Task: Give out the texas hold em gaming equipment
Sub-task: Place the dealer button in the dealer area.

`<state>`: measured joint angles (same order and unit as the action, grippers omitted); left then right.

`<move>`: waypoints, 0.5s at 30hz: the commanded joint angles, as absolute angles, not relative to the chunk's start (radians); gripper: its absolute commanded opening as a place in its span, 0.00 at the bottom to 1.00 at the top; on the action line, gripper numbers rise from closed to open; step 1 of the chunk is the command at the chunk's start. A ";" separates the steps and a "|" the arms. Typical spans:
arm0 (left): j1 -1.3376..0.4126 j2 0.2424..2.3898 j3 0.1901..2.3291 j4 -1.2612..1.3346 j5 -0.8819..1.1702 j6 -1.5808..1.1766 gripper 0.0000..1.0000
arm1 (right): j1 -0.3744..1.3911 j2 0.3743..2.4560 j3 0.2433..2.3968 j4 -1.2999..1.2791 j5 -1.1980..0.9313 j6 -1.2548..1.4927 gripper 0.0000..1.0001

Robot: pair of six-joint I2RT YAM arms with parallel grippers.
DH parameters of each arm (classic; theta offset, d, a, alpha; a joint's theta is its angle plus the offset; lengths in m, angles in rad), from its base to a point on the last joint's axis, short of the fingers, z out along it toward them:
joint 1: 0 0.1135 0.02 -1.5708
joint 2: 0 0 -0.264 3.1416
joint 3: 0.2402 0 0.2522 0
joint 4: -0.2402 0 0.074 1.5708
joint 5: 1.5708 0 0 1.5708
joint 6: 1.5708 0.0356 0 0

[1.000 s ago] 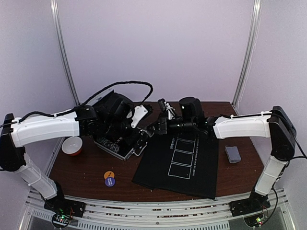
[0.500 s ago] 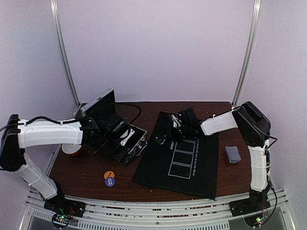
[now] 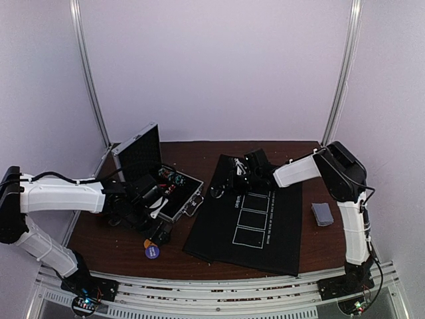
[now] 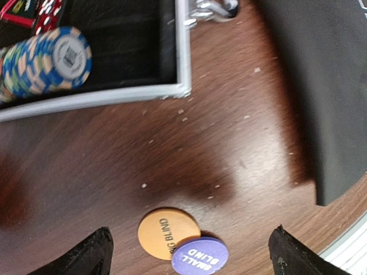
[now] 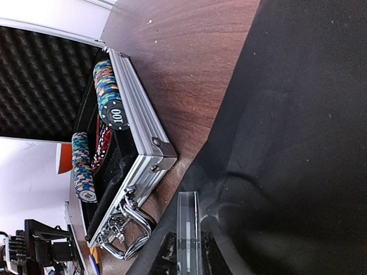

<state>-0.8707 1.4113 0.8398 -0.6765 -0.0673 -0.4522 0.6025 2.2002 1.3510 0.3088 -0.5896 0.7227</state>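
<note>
Left gripper [image 4: 192,247] hangs spread wide over the smooth round orange disc [image 4: 163,232] and purple disc [image 4: 199,256], which overlap on the wood-grain table [image 4: 229,126]. Striped-edge chips [image 4: 46,60] lie stacked in the ridged metal case [image 4: 114,97]. Right gripper [image 5: 188,255] pinches a thin clear plate [image 5: 188,220] over the black mat [image 5: 298,114].

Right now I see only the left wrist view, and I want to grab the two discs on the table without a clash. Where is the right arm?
Observer: The right gripper is over the far left corner of the black mat, well away from the discs.
Operator: Is it carrying anything?
Observer: It is shut on a thin clear strip.
Operator: And where are the cards?
Observer: A grey deck lies on the right side of the table, beside the mat.
</note>
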 commanded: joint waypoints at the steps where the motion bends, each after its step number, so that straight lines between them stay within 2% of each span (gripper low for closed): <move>1: -0.841 1.382 0.797 -0.653 -0.035 -0.484 0.98 | 0.598 2.193 1.372 0.254 -0.539 0.717 0.19; 4: -0.840 1.386 0.775 -0.652 -0.021 -0.498 0.97 | 0.598 2.159 1.386 0.175 -0.470 0.664 0.35; 7: -0.839 1.394 0.755 -0.646 -0.004 -0.522 0.97 | 0.600 2.113 1.410 0.082 -0.367 0.583 0.46; 10: -0.839 1.412 0.747 -0.646 -0.005 -0.530 0.96 | 0.608 2.066 1.434 0.005 -0.276 0.514 0.52; 15: -0.848 1.410 0.741 -0.656 0.017 -0.560 0.89 | 0.641 2.000 1.468 -0.097 -0.165 0.405 0.55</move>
